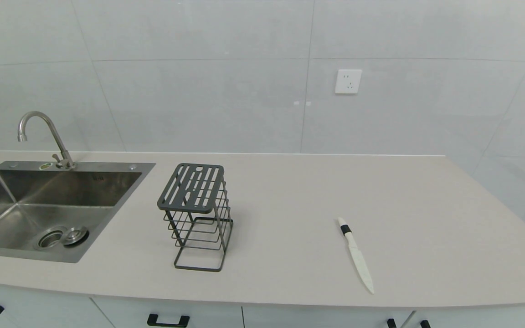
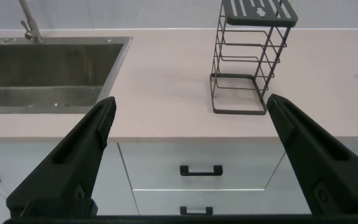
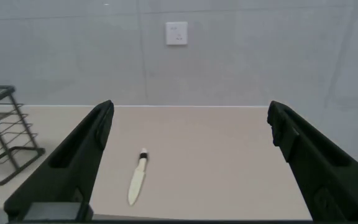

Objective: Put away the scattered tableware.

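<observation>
1 knife [image 3: 137,178] beyond right pincer [image 3: 189,109]

L gripper [image 2: 190,102] & R gripper [image 3: 190,107]: fingers [image 2: 86,140] spread wide apart.

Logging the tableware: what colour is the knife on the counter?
The knife is white with a black band on the handle; head view shows it best.

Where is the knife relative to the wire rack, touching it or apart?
Apart. The head view shows the knife lying flat to the right of the rack, with a wide stretch of bare counter between them.
</observation>
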You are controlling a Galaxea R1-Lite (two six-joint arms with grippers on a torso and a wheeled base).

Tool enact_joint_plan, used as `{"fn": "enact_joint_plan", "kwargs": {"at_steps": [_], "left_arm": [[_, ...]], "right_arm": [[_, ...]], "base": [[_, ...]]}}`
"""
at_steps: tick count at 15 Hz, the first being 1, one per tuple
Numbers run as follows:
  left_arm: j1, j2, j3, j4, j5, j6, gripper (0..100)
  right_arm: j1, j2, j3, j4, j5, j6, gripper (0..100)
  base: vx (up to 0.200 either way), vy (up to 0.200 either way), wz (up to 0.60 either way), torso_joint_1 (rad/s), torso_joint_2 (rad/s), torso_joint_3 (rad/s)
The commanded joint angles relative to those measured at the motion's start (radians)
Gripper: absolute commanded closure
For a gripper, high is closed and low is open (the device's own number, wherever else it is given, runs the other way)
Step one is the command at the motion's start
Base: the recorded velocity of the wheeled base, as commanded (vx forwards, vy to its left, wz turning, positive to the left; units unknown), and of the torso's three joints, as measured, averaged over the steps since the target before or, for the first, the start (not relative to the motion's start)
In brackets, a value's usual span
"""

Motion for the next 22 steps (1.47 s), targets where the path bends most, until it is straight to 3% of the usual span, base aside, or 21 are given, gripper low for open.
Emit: {"fn": "enact_joint_plan", "kwargs": {"at_steps": [1,2,3,7,12,15,17,22], "left_arm": [[0.0,0.001,0.0,0.0,0.0,0.0,0],[0.0,0.001,0.0,0.0,0.0,0.0,0],[0.0,0.001,0.0,0.0,-0.002,0.0,0],[0.0,0.001,0.0,0.0,-0.002,0.002,0],[0.0,0.001,0.0,0.0,-0.002,0.002,0],[0.0,0.001,0.0,0.0,-0.002,0.0,0],[0.0,0.001,0.0,0.0,-0.002,0.002,0],[0.0,0.001,0.0,0.0,-0.002,0.003,0]], "right_arm": [[0.004,0.205,-0.136,0.105,0.163,-0.003,0],[0.004,0.219,-0.138,0.105,0.172,-0.003,0],[0.006,0.389,-0.146,0.097,0.237,-0.002,0],[0.086,0.695,-0.144,-0.003,0.237,-0.009,0],[0.172,0.896,-0.169,-0.007,0.245,-0.041,0],[0.311,1.06,-0.259,-0.007,0.232,-0.038,0],[0.4,1.193,-0.304,-0.009,0.152,-0.032,0],[0.445,1.362,-0.311,-0.038,0.128,0.014,0]], "base": [[0.0,0.0,0.0,0.0,0.0,0.0],[0.0,0.0,0.0,0.0,0.0,0.0],[0.0,0.0,0.0,0.0,0.0,0.0],[0.0,0.0,0.0,0.0,0.0,0.0],[0.0,0.0,0.0,0.0,0.0,0.0],[0.0,0.0,0.0,0.0,0.0,0.0],[0.0,0.0,0.0,0.0,0.0,0.0],[0.0,0.0,0.0,0.0,0.0,0.0]]}}
